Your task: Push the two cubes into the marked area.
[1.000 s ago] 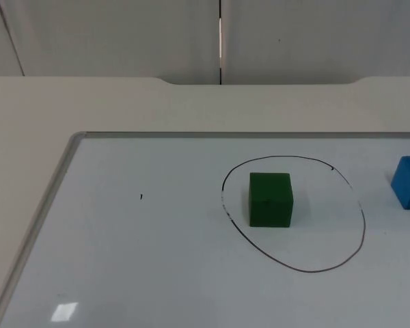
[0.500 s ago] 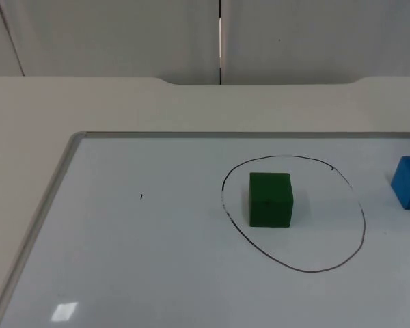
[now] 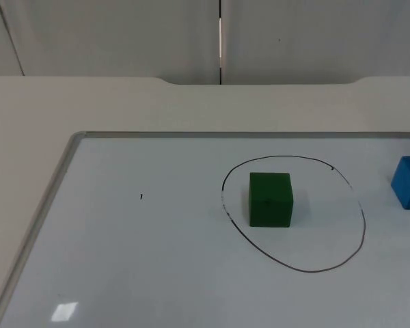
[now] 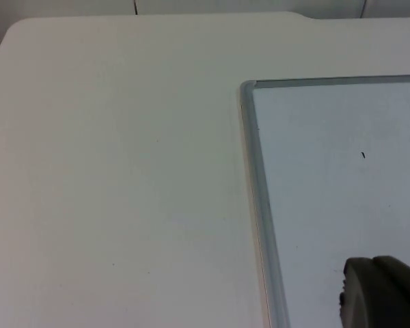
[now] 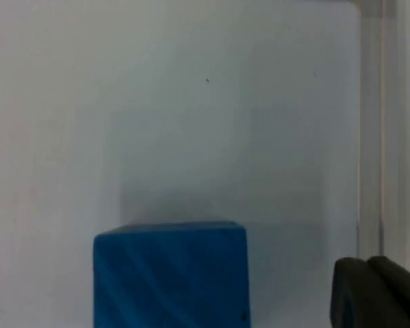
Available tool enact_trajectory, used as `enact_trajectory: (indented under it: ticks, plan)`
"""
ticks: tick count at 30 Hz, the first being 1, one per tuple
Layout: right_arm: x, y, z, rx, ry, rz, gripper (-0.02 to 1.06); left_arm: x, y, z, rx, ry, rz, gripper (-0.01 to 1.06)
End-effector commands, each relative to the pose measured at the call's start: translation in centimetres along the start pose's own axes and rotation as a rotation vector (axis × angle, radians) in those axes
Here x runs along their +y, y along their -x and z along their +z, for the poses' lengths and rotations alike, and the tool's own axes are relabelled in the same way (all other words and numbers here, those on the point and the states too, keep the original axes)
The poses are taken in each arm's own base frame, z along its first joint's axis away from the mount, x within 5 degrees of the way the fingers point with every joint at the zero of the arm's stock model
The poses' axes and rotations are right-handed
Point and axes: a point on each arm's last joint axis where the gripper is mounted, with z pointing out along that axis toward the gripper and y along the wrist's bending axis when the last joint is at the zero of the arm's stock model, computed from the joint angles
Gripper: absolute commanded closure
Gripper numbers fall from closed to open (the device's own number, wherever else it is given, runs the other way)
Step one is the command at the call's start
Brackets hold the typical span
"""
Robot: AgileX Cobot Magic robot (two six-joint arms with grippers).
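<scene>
Since a second ago the right gripper has moved down and across toward the blue cube [image 3: 408, 182]; nothing else has shifted. One green cube [image 3: 270, 199] is resting inside the black hand-drawn ring [image 3: 363, 225], toward its left side, while the single blue cube is lying outside it. The left gripper [image 4: 381, 292] is hovering near the board's far left corner and the right gripper [image 5: 376, 292] just beside the blue cube [image 5: 171, 275]; both are shut. No writing is showing.
</scene>
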Motion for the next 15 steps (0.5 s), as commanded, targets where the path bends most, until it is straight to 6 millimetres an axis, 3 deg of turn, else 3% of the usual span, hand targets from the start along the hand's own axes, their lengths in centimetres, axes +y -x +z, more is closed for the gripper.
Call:
enact_trajectory:
  ticks: [1,8,15]
  plan:
    - [-0.2,0.3,1.0,-0.007,0.000,-0.007,1.05,0.0,0.0,0.1,-0.006,-0.002,-0.003,1.05]
    - [0.0,0.4,3.5,0.032,0.000,-0.009,1.05,0.0,0.0,0.1,-0.006,-0.002,-0.003,1.05]
    - [0.0,0.4,3.6,0.037,0.000,-0.012,1.05,0.0,0.0,0.1,-0.006,-0.002,-0.003,1.05]
